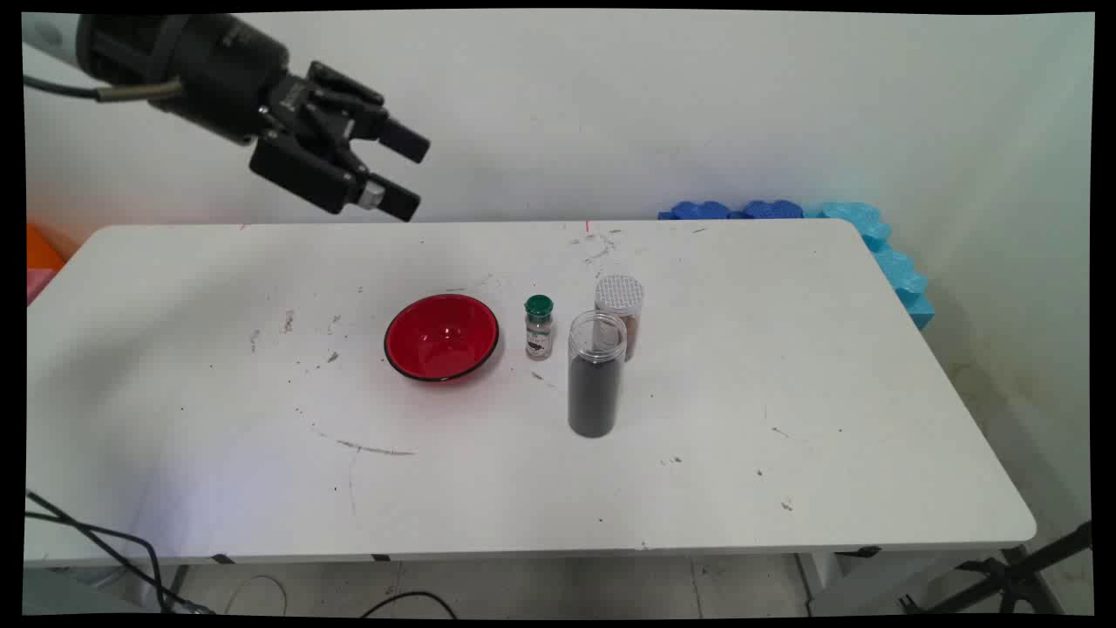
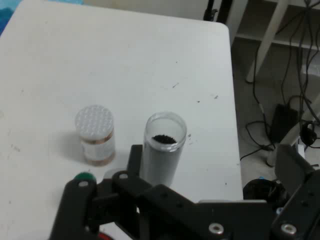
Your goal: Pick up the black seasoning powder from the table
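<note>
- hovering high over the tabletop's (image 1: 785, 366) far left, the gripper (image 1: 405, 170) has its fingers apart and holds nothing; it is well clear of every object.
- nearest below it is the red bowl (image 1: 441, 337), sitting empty left of centre; a steep descent could clip its rim and skid it, since it looks light and shallow.
- just right of the bowl stands a small green-capped bottle (image 1: 539, 328), narrow and upright, so any sideways brush would likely topple it.
- right of that, an open jar (image 1: 595, 375) full of dark grains stands with no lid; in my judgement this is the main hazard, as a knock would spill its contents across the tabletop.
- a white-lidded jar (image 1: 621, 305) stands close behind the open one, on its far side; they do not touch, but fingers reaching for either could bump the other.
- in the hand view the open jar (image 2: 163, 150) and lidded jar (image 2: 95, 135) show apart, but the linkage hides most of the green cap (image 2: 84, 176), so aiming by that view alone looks risky.
</note>
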{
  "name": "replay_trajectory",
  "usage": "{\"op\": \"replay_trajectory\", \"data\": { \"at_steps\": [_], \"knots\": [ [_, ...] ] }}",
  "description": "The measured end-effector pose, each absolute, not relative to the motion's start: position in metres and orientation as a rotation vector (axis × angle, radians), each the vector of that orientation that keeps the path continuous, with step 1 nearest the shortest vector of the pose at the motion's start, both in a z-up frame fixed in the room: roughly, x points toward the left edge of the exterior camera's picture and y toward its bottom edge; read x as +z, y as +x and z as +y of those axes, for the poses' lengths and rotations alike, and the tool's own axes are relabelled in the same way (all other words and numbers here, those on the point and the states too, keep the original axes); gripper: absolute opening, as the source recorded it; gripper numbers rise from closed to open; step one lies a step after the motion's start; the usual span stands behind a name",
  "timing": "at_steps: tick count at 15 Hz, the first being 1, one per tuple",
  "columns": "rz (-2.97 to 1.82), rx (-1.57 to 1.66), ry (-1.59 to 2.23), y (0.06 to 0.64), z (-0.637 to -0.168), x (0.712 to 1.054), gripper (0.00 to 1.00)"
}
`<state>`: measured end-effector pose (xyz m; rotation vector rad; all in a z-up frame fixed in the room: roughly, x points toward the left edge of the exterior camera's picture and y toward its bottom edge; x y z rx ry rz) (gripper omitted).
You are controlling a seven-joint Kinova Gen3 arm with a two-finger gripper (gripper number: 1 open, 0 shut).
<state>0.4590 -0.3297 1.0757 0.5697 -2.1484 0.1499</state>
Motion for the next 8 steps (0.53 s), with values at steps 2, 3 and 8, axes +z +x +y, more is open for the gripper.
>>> {"op": "replay_trajectory", "data": {
  "at_steps": [2,3,8],
  "knots": [
    [-2.144,0.151,0.608,0.471,-0.323,1.064,1.0],
    [-2.148,0.151,0.626,0.476,-0.319,1.056,1.0],
    [-2.182,0.143,0.676,0.493,-0.295,1.014,1.0]
  ]
}}
